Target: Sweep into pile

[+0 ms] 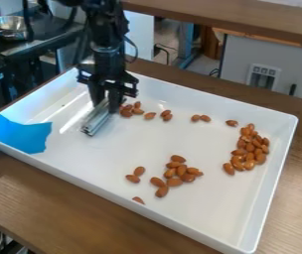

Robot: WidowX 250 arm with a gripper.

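We see the black two-finger claw (107,102) above a smooth, white, shallow rectangular tray (107,154), its fingers slightly apart and closed around the upper end of a silvery, ridged, straight bar (98,119). The bar slants from the claw toward the camera. Brown, oval almonds (125,113) lie just beside the claw and trail off to its right in the view, ending in a dense, curved heap (250,149); a looser cluster (182,171) lies nearer us. Left of the claw, a blue, ragged-edged sheet (21,134) overlaps the tray's rim. Brown, wood-grained desk (47,198) lies beneath.
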